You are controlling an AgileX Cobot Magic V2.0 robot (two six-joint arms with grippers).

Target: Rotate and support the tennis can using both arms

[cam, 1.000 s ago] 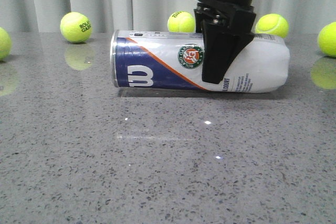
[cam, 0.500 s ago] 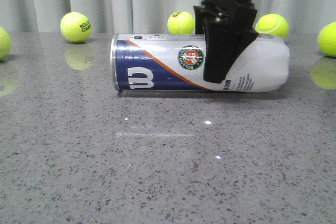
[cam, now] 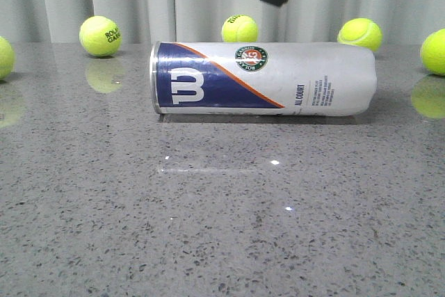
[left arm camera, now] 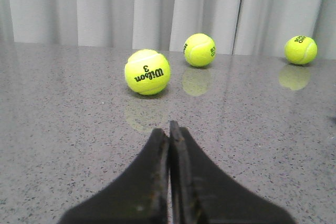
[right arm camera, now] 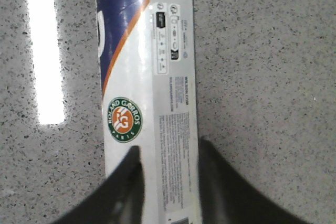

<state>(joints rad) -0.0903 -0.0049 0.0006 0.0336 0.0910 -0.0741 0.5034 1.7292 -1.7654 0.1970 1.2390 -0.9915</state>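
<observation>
- Tennis can (cam: 264,78) lying on its side on the grey speckled surface (cam: 208,227), navy W end toward the left, free of any grip.
- Right claw (right arm camera: 165,182) partly open and closing, fingers well above the can without touching, lifting away from it.
- Left claw (left arm camera: 169,145) pressed together, empty, away from the can, facing a Wilson ball (left arm camera: 147,72); support role not yet begun.
- Other tennis balls well behind the can, clear of its roll.

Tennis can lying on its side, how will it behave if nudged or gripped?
The tennis can is a smooth cylinder lying flat on the polished table, so it likely rolls toward or away from the camera if nudged. Its glossy label probably makes it slippery. The right gripper is well above it, partly open, so nothing restrains it.
</observation>
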